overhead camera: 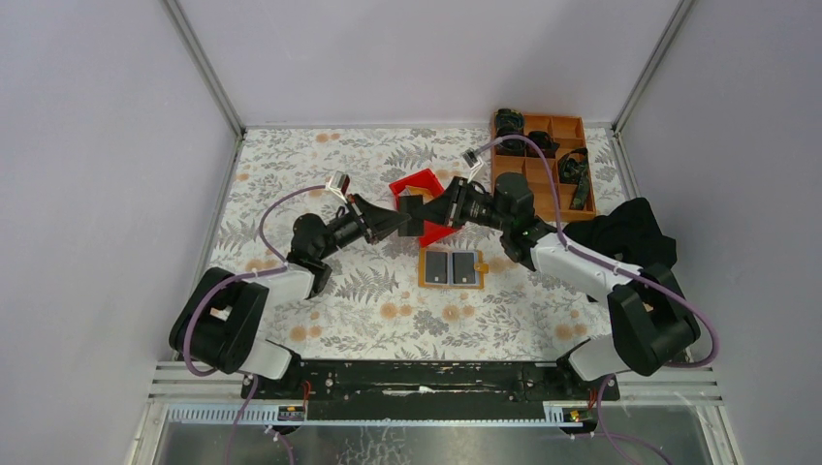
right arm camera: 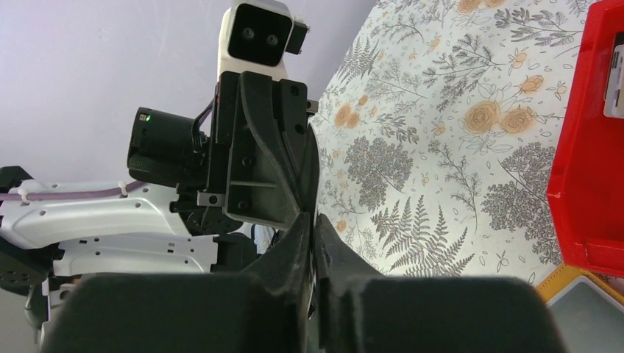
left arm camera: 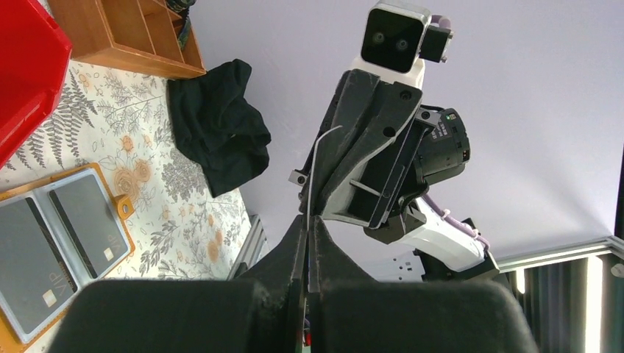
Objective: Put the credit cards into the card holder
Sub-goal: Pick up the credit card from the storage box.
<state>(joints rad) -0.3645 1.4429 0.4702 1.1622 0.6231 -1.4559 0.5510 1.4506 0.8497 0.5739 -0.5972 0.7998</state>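
Both grippers meet in the air over the red bin (overhead camera: 424, 186). My left gripper (overhead camera: 400, 222) and my right gripper (overhead camera: 433, 214) are both shut on one dark credit card (overhead camera: 413, 214), from opposite sides. In the left wrist view my left gripper (left arm camera: 310, 220) pinches the card's thin edge (left arm camera: 312, 176), which runs up into the right gripper's fingers (left arm camera: 353, 140). In the right wrist view my right gripper (right arm camera: 312, 220) is shut tip to tip with the left gripper's fingers (right arm camera: 276, 154). The tan card holder (overhead camera: 452, 268) lies open on the table, dark grey panels up. It also shows in the left wrist view (left arm camera: 121, 209).
An orange-brown compartment tray (overhead camera: 567, 126) with dark parts stands at the back right. A black cloth (overhead camera: 625, 232) lies by the right arm. The red bin (right arm camera: 589, 162) holds a pale card (right arm camera: 614, 81). Grey walls enclose the floral table.
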